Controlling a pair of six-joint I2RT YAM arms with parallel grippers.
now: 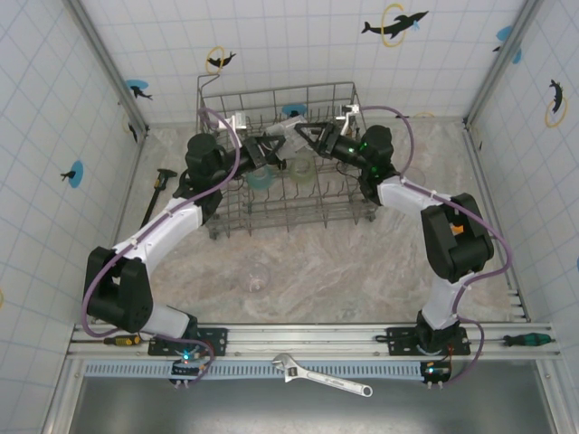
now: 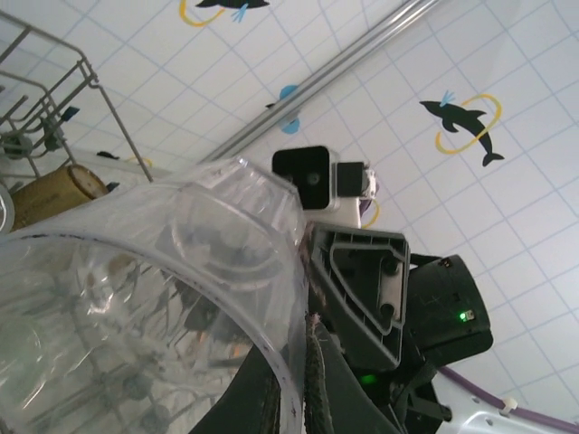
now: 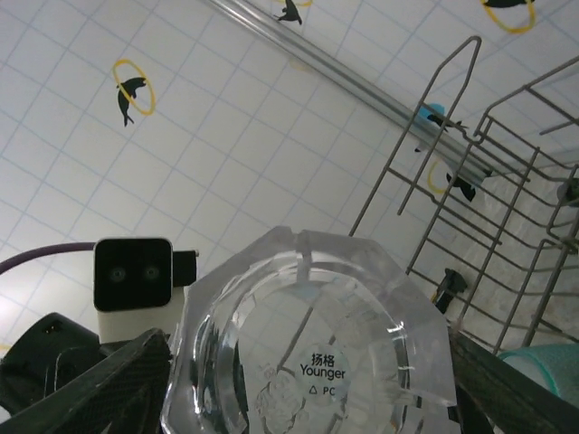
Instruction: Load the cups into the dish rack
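Left pincer (image 1: 264,145) clenched on clear glass (image 3: 308,316), above far half of dish rack (image 1: 280,220). Right pincer (image 1: 303,136) flanking its base, grip impossible to tell. Secure one firm hold before loosening the other, then lower mouth-down between tines. Base sticker (image 3: 323,372) reads "扬格 Younger", "PC".

The dish rack (image 1: 289,215) stands far-centre on the desk (image 1: 362,262), two cups (image 1: 261,176) side by side inside. Over it, a glass (image 1: 288,134) sits between the left gripper (image 1: 274,145) and right gripper (image 1: 303,134). A second glass (image 1: 257,276) stands before the rack.
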